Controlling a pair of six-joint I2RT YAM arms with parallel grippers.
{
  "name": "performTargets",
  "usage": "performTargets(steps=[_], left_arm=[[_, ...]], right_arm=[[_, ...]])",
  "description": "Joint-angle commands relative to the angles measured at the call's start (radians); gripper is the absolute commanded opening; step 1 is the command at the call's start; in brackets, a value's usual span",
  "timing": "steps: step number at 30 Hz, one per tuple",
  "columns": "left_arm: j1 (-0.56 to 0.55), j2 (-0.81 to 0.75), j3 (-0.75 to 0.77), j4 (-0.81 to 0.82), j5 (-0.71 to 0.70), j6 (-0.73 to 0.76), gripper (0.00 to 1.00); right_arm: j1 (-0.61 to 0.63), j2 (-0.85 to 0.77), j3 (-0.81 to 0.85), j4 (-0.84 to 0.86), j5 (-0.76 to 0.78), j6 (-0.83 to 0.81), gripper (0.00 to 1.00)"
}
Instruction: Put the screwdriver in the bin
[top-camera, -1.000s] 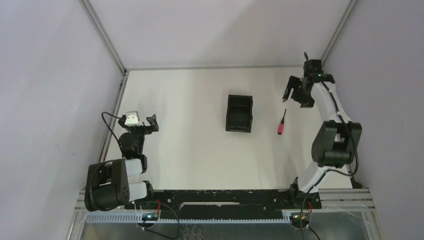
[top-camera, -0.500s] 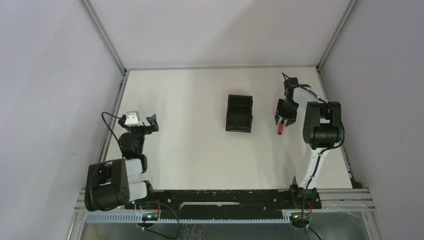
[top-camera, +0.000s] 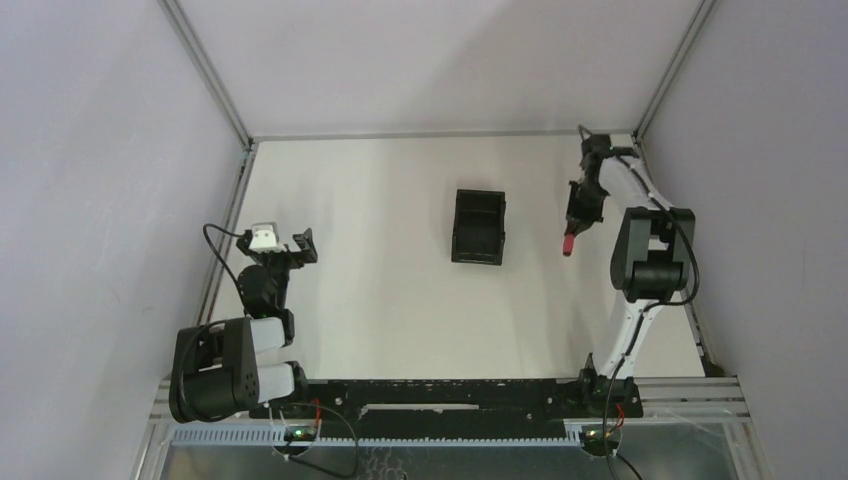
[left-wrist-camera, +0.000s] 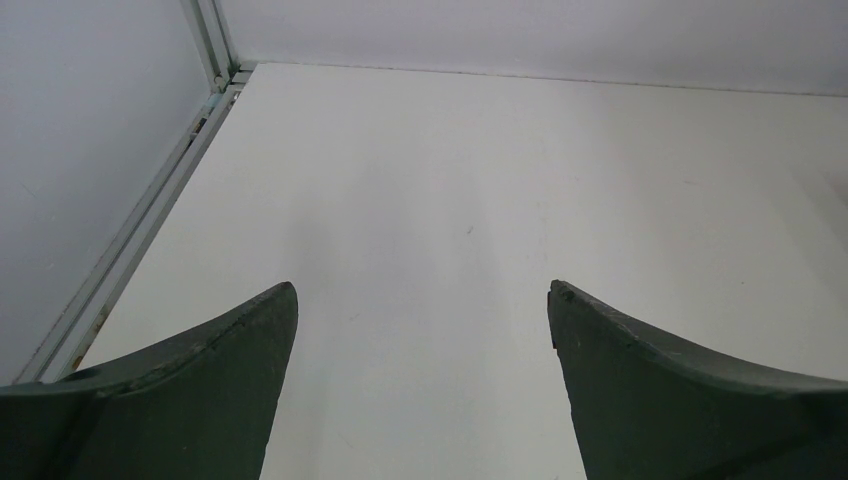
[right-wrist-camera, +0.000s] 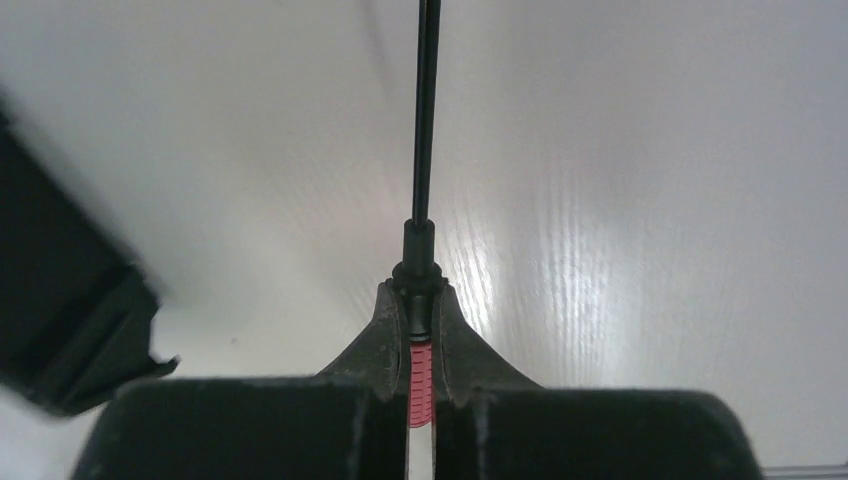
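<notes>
1. The white tabletop (top-camera: 380, 300) is closed in by pale walls, with metal rails (top-camera: 205, 70) running up the far corners.
2. The right arm (top-camera: 650, 265) reaches to the far right part of the tabletop. Its jaws are pressed together on the red handle of the screwdriver (top-camera: 569, 243). A second ago these jaws were spread and hung further back, apart from the tool. Half a second ago they were down over it.
3. The left arm (top-camera: 235, 365) is folded at the near left, and it has not moved. Its jaws are spread, the two dark fingers (left-wrist-camera: 200, 390) well apart with only bare tabletop between them.
4. The black bin (top-camera: 478, 227) sits mid-tabletop, where it was before, left of the right arm and apart from it. In the right wrist view it is a blurred dark shape (right-wrist-camera: 60, 310) at the left edge.
5. The screwdriver (right-wrist-camera: 425, 120) is outside the bin, to its right. Its thin dark shaft points straight out ahead of the jaws. The handle end now shows slightly further back than where it lay a second ago. Whether it is clear of the tabletop cannot be told.
</notes>
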Motion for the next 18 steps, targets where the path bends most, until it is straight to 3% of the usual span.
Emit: performTargets(steps=[1,12,18], left_arm=[[-0.002,-0.003,0.0,0.021,-0.011,0.006,1.0],[-0.003,-0.003,0.002,0.022,-0.011,0.006,1.0],[-0.003,-0.003,0.001,0.022,-0.012,0.007,1.0]], right_arm=[[-0.04,-0.133,0.178,-0.211,-0.048,-0.036,0.0],[0.006,-0.217,0.513,-0.378,-0.029,0.043,0.0],[0.243,-0.184,0.613,-0.287,0.002,0.092,0.0]])
